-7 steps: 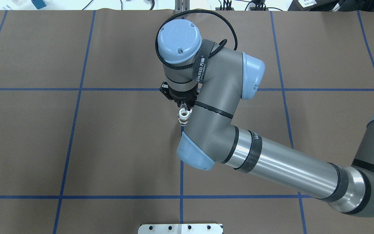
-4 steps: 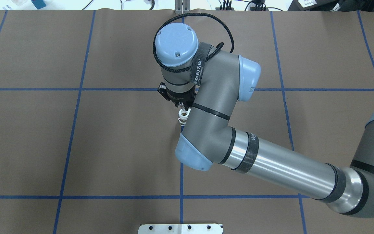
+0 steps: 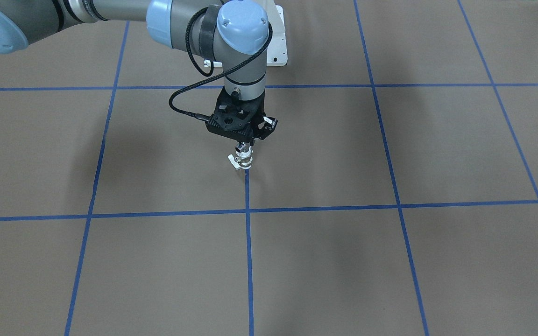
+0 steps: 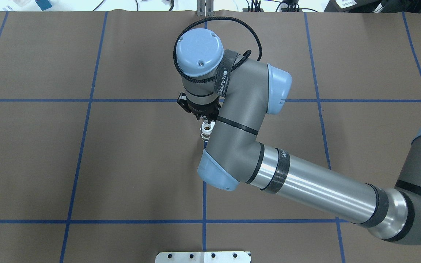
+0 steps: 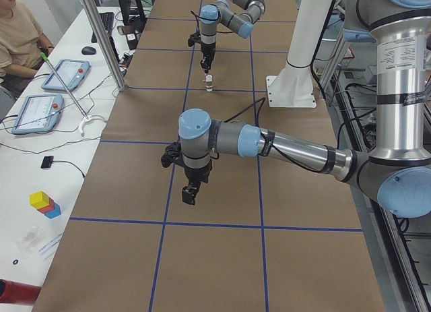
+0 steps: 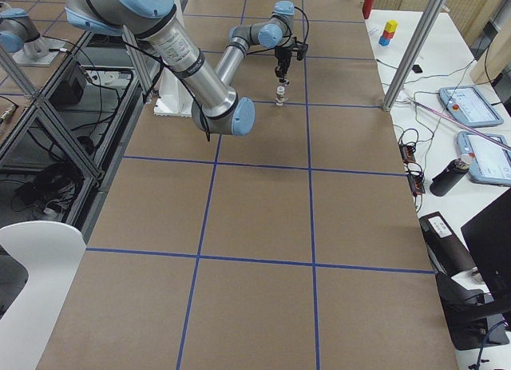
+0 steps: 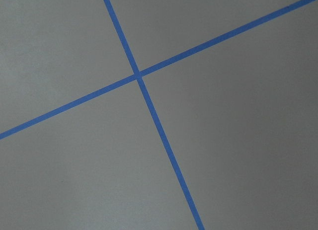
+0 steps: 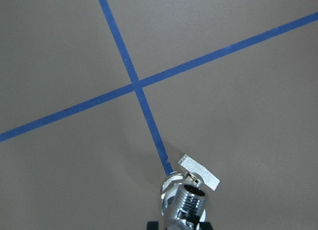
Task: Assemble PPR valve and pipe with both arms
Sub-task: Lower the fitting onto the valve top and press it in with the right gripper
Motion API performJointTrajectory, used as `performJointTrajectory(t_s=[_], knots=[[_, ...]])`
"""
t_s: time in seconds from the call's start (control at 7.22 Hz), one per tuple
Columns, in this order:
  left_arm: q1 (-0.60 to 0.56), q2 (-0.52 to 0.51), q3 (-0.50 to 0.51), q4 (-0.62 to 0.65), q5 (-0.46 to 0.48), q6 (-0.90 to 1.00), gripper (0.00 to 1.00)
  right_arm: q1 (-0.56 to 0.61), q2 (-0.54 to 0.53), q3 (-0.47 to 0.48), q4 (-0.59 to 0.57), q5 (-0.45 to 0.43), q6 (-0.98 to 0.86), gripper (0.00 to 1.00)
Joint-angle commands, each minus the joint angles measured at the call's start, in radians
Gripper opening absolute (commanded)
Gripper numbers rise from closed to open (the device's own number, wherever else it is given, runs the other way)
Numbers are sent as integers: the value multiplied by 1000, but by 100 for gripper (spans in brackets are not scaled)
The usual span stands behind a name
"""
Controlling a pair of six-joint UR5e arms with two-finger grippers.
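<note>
The white PPR valve (image 3: 243,159) stands upright on the brown table, on a blue tape line. In the right wrist view its top is behind the shiny chrome threaded pipe (image 8: 191,204), with the white lever (image 8: 198,173) at its side. My right gripper (image 3: 245,143) points straight down, its fingers closed on the pipe just above the valve. My left gripper (image 5: 189,193) hangs over bare table, far from the valve. It shows only in the exterior left view, so I cannot tell whether it is open.
The white pedestal base (image 3: 276,46) stands at the table's robot side. Blue tape lines (image 7: 139,76) grid the brown table cover. A side desk with tablets (image 5: 34,113) and a seated person (image 5: 13,36) lies beyond the table's far edge.
My right wrist and elbow have drifted slightly to the left in the overhead view. The valve stays under the fingertips at almost the same spot.
</note>
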Motion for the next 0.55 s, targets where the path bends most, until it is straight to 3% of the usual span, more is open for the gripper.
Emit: performJointTrajectory(t_s=[0.0,0.42], knots=[[0,0,-3,0,0,0,100,-5,-4,-1,0,0,0,0],[0,-2,2,0,0,0,100,-18,-11,-2,0,0,0,0]])
